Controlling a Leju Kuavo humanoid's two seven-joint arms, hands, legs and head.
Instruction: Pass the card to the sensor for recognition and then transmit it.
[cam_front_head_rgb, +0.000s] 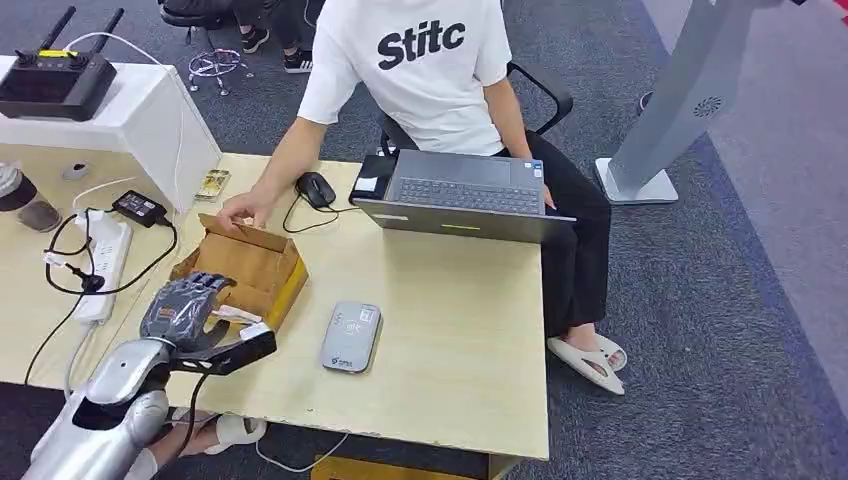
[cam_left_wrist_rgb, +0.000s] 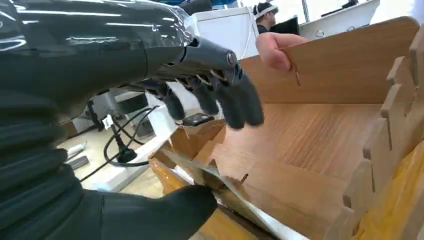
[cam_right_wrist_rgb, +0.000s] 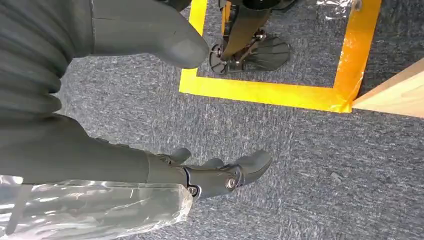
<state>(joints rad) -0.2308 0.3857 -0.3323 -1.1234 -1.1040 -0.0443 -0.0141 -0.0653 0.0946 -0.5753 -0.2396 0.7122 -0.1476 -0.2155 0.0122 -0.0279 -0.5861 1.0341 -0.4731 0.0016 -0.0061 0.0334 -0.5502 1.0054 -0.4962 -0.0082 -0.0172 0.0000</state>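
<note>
Two robot hands to call, and the left robot hand (cam_front_head_rgb: 188, 308) is where it's happening: dark, glossy, fingers (cam_left_wrist_rgb: 235, 102) spread over the open mouth of a brown cardboard box (cam_front_head_rgb: 250, 265) on the pale wood-grain bench (cam_front_head_rgb: 450, 320). From the left wrist view the box's inside is wood-grain patterned board with notched, tabbed flaps. The card (cam_left_wrist_rgb: 225, 192) sits right at the near rim, a thin, flat, pale sliver seen nearly edge-on. The thick grey thumb (cam_left_wrist_rgb: 165, 215) is just beside it and the fingers stand well off above, so nothing is pinched; that hand holds nothing. Whether the thumb tip actually touches the card, I cannot tell.

A person's hand (cam_front_head_rgb: 245, 210) rests on the far flap of the box (fingertips curl over its edge in the left wrist view). The shirt (cam_front_head_rgb: 420, 90) is white with bold black lettering, "Stitc".

The sensor (cam_front_head_rgb: 352, 337) is a flat grey slab with rounded corners, lying on the bench near the box but apart from it; its markings are too small to read. Behind it are a grey laptop (cam_front_head_rgb: 465, 195) and a black mouse (cam_front_head_rgb: 316, 188) on its cord.

The right robot hand (cam_right_wrist_rgb: 125, 160) hangs over rough blue-grey carpet (cam_right_wrist_rgb: 300, 165), fingers loosely curved, thumb apart, gripping nothing. Glossy yellow tape (cam_right_wrist_rgb: 260, 92) marks a corner on the floor.
</note>
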